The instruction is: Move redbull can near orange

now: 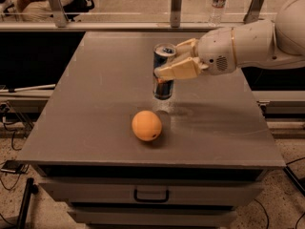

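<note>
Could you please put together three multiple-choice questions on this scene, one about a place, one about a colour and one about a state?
1. Where does the orange lie relative to the redbull can?
A. behind it, toward the far edge
B. in front of it, nearer the front edge
C. on top of it

2. What colour is the table top?
A. grey
B. white
C. green

3. What is the gripper doing?
A. hanging open, away from everything
B. clasping the orange
C. closed on the redbull can

Answers:
1 B, since the orange sits closer to the front edge, apart from the can.
2 A, since the bare surface is plain grey.
3 C, since the gripper wraps around the middle of the upright can.
</note>
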`<state>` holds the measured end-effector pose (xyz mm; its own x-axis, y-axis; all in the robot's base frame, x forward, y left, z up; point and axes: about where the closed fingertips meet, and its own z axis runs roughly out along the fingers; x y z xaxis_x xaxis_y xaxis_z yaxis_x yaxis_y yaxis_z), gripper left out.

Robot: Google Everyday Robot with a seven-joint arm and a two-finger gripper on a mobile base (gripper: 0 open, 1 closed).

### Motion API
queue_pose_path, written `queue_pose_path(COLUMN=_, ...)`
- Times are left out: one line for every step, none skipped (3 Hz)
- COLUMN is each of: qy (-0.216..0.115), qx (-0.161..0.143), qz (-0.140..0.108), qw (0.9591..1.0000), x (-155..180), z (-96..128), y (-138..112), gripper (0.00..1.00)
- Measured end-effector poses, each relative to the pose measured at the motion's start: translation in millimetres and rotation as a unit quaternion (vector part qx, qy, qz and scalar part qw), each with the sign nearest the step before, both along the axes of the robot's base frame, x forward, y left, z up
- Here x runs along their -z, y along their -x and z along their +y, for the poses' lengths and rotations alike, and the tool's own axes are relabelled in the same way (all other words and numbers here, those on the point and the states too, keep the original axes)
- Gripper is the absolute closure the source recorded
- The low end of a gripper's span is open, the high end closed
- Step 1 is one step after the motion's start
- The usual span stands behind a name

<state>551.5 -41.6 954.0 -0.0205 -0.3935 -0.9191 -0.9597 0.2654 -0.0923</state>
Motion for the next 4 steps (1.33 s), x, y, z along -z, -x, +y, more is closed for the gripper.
queue_pose_path(qy=0.006, qx=-0.022, qz=0.001, qw=0.9997, x=15.1, z=-1.0, y=0.0, gripper=1.0)
queue_pose_path(qy=0.0, qx=-0.029, qz=-0.006, qw=0.9996, x=10.0, z=-14.3, y=12.9, gripper=1.0)
queue_pose_path(qy=-0.004, qx=-0.027, qz=-0.005, qw=0.9996, x=9.7, z=-18.8, y=33.3, gripper=1.0)
queue_pose_path(qy=-0.01, qx=-0.001, qz=-0.006, qw=0.9999, x=8.4, z=-21.8, y=61.4, gripper=1.0)
